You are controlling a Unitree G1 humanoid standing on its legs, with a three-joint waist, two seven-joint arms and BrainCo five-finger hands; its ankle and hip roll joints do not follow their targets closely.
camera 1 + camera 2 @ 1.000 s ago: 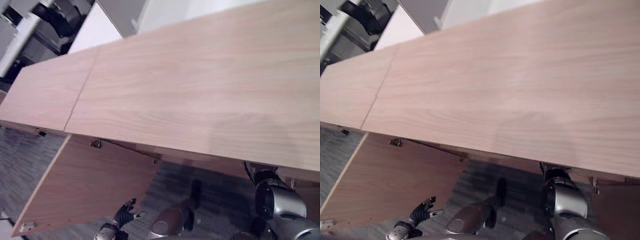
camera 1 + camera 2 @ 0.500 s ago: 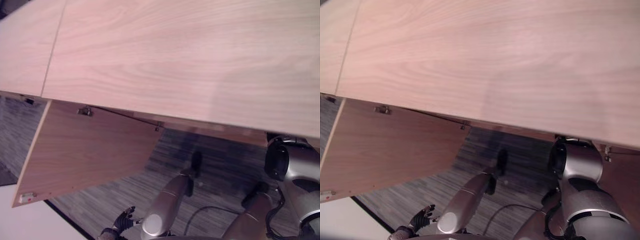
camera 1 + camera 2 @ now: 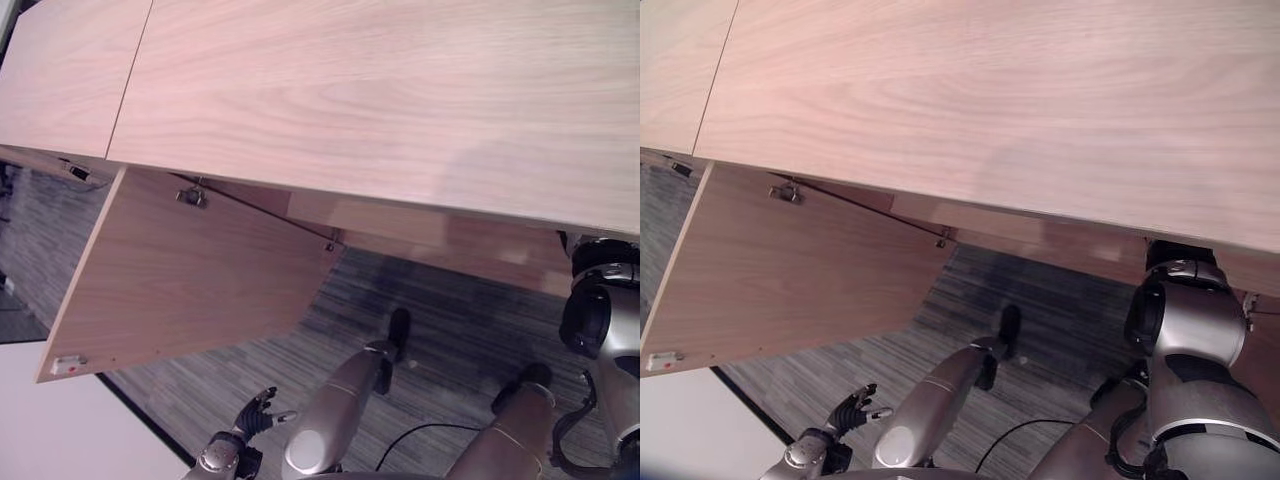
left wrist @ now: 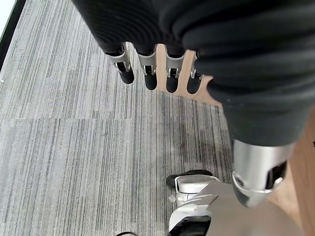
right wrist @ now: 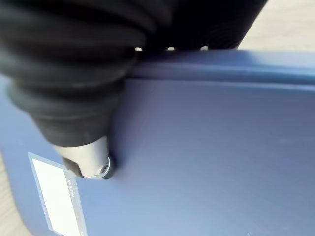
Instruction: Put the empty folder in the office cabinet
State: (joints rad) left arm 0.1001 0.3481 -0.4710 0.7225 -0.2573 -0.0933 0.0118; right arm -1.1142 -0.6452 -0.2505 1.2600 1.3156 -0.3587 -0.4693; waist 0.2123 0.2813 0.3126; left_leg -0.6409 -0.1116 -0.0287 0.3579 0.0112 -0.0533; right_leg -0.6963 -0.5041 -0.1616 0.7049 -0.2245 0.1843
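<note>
Wooden office cabinet [image 3: 380, 100] — its light wood-grain top spans the upper part of both eye views, a seam dividing it near the left end. Below that seam a cabinet door [image 3: 190, 275] of the same wood hangs swung open toward the robot's left, two metal hinges [image 3: 190, 196] at its upper edge and a small white catch [image 3: 662, 358] at its lower outer corner.

Grey striped carpet [image 4: 74, 147] covers the floor under and before the cabinet; a white strip with a dark border [image 3: 90, 430] lies at the lower left.

Blue folder [image 5: 206, 157] — in the right wrist view its smooth cover lies directly against the right hand [image 5: 86, 162], a white label [image 5: 56, 196] near one corner. The thumb presses on the face of the cover and the fingers reach over its far edge, so the hand is clamped on the folder. Where the folder sits relative to the cabinet opening cannot be told.

Left hand [image 3: 255, 412] — low by the carpet, below the open door, fingers [image 4: 147, 78] straight and slightly spread, holding nothing.
</note>
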